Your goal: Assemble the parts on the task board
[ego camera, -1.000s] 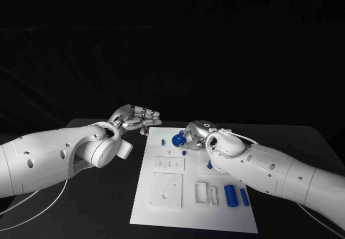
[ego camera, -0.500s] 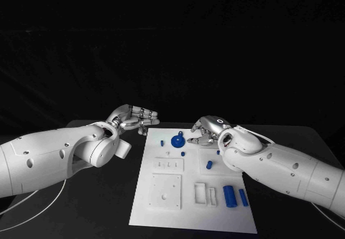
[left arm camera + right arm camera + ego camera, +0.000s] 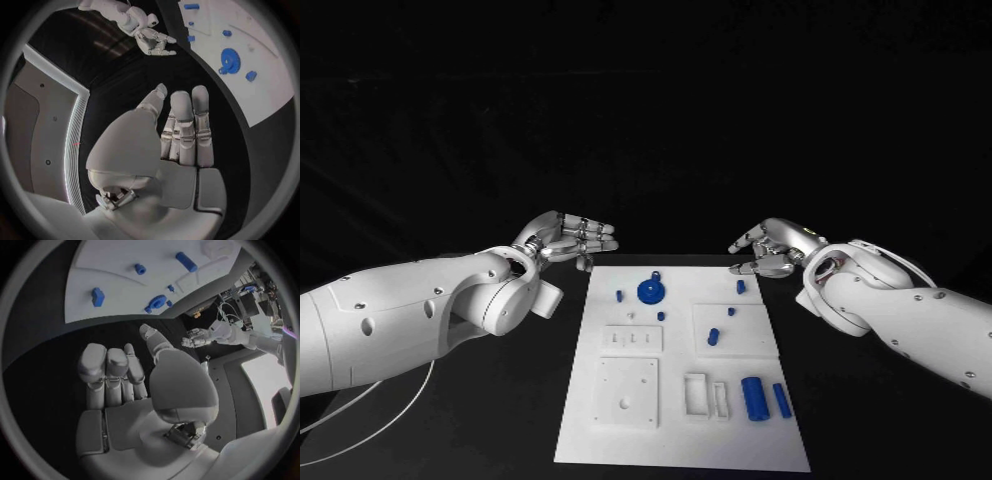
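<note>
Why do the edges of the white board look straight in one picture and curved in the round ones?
Head view: an ordinary lens, so the task board keeps straight edges against a dark room. Left and right wrist views: fisheye lenses bend the board's edges and enlarge each hand in the foreground.

No text, label, brand, number or sign can be read anywhere in these views. The white task board (image 3: 682, 440) carries no legible print, and the blue parts on it, such as the gear (image 3: 651, 291), bear no markings that can be made out.
</note>
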